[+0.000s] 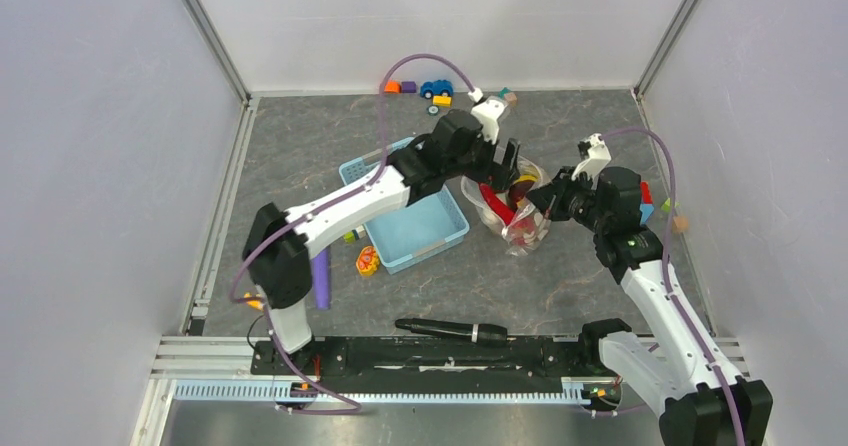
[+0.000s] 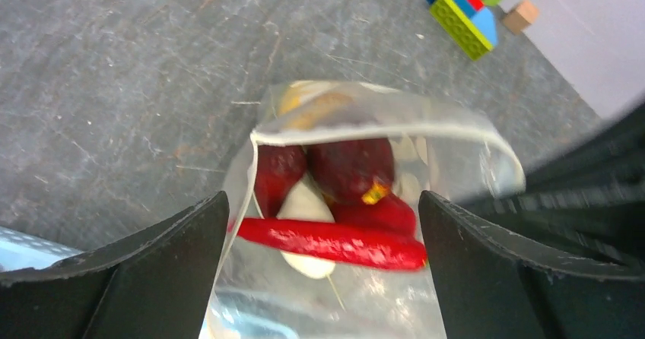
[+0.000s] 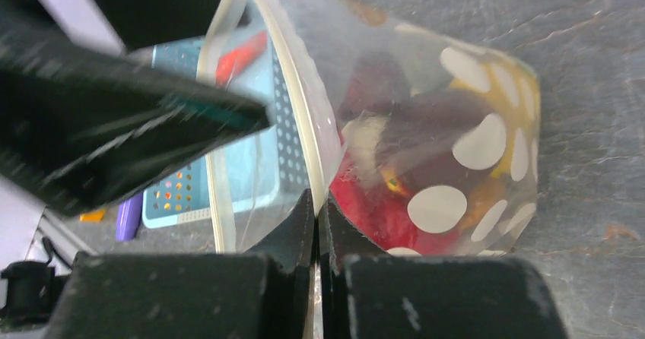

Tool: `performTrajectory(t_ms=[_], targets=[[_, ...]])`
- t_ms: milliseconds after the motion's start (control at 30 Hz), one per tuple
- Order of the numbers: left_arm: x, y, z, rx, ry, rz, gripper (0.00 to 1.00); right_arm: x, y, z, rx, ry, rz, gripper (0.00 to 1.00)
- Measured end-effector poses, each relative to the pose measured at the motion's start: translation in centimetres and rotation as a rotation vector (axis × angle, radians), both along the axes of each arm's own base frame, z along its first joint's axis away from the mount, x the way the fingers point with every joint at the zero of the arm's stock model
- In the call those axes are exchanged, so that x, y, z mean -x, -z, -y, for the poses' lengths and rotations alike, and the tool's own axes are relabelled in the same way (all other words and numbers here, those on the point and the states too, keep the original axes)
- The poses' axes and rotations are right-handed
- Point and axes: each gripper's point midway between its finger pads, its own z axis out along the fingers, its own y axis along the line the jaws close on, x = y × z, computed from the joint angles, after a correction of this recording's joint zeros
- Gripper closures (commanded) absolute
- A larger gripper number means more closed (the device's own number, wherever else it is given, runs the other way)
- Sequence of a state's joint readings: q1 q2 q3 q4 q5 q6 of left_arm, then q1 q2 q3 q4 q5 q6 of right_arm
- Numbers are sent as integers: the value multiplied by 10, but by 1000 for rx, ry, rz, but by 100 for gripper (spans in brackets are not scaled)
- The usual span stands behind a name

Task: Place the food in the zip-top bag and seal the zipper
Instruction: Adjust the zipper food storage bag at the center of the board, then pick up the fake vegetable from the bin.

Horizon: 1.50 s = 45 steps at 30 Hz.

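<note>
The dotted zip-top bag [image 1: 512,221] stands on the mat right of the basket, its mouth open upward. In the left wrist view the bag [image 2: 464,164] holds maroon pieces [image 2: 350,164], a white oblong [image 2: 304,202] and a red chili [image 2: 331,242] lying across the mouth. My left gripper [image 2: 323,202] hangs open over the mouth [image 1: 503,166], its fingers either side of the chili and apart from it. My right gripper [image 3: 318,198] is shut on the bag's mouth edge with the zipper strip [image 3: 304,126], and shows in the top view [image 1: 541,204]. A red apple [image 3: 373,210] and a yellow piece [image 3: 526,103] show through the bag [image 3: 464,149].
The light-blue basket [image 1: 415,216] lies under the left arm. A purple stick [image 1: 321,281] and a small red-and-yellow toy [image 1: 367,260] lie left of it. A black pen-like object [image 1: 450,328] lies near the front. Coloured blocks sit at the back [image 1: 420,88] and at the right [image 2: 464,16].
</note>
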State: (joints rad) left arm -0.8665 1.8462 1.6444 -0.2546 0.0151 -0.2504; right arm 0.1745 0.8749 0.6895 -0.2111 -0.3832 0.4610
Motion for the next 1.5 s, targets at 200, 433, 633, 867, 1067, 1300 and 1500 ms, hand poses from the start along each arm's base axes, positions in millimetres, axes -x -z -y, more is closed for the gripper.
performTrajectory(t_ms=[200, 433, 633, 867, 1067, 1300, 1500], targets=[[50, -31, -47, 93, 29, 36, 0, -10, -7, 8, 1, 68, 39, 98], [58, -68, -92, 120, -51, 176, 0, -13, -4, 12, 6, 83, 38, 98], [9, -23, -149, -48, -166, 195, 0, -13, -3, 13, 9, 80, 40, 98], [-43, 62, -211, -329, -242, 88, 2, -11, 3, 15, 19, 68, 37, 98], [-40, 101, -226, -491, -179, 67, 7, -12, 4, 17, 25, 64, 42, 98], [-61, 151, -249, -594, -194, -39, 15, -9, 8, 15, 25, 41, 33, 98], [-68, 171, -257, -626, -199, -98, 20, -10, 11, 15, 30, 34, 27, 98]])
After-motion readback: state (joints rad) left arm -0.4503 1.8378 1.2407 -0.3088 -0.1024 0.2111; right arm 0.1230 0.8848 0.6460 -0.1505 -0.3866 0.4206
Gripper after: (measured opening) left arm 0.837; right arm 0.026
